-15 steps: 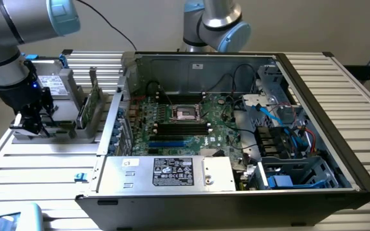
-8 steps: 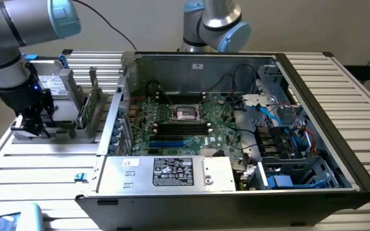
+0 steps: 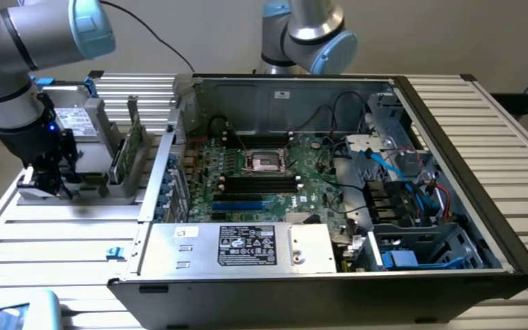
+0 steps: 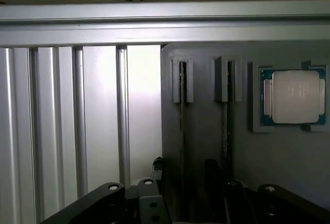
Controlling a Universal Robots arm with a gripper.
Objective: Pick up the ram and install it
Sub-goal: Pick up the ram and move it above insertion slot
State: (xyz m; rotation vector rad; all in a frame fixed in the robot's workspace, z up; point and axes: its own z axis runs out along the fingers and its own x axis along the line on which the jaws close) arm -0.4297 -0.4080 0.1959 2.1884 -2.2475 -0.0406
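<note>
**Gripper** (image 3: 49, 184) (image 4: 183, 170): jaws part open and holding nothing. It is poised low over the near end of a grey holder (image 3: 94, 192) (image 4: 206, 131). Contact with the holder cannot be told.

**Ram** (image 3: 120, 161) (image 4: 182, 126): green stick standing on edge in a holder slot, just beside the gripper on the exterior view's right. In the wrist view its thin top edge runs toward the gap between the fingers (image 4: 157, 168). It is not gripped.

**Second stick** (image 3: 134, 127) (image 4: 226, 126): in the neighbouring slot, a little farther from the gripper.

**Processor chip** (image 4: 292, 97): square and silver, in a holder recess beyond the second stick.

**Computer case** (image 3: 447, 137): open, well apart from the gripper on the same side as the ram. The motherboard (image 3: 315, 179) is exposed, with its black memory slots (image 3: 259, 182) unfilled.

**Worktop** (image 3: 53, 234) (image 4: 56, 131): ribbed aluminium, carrying the holder and the case.
</note>
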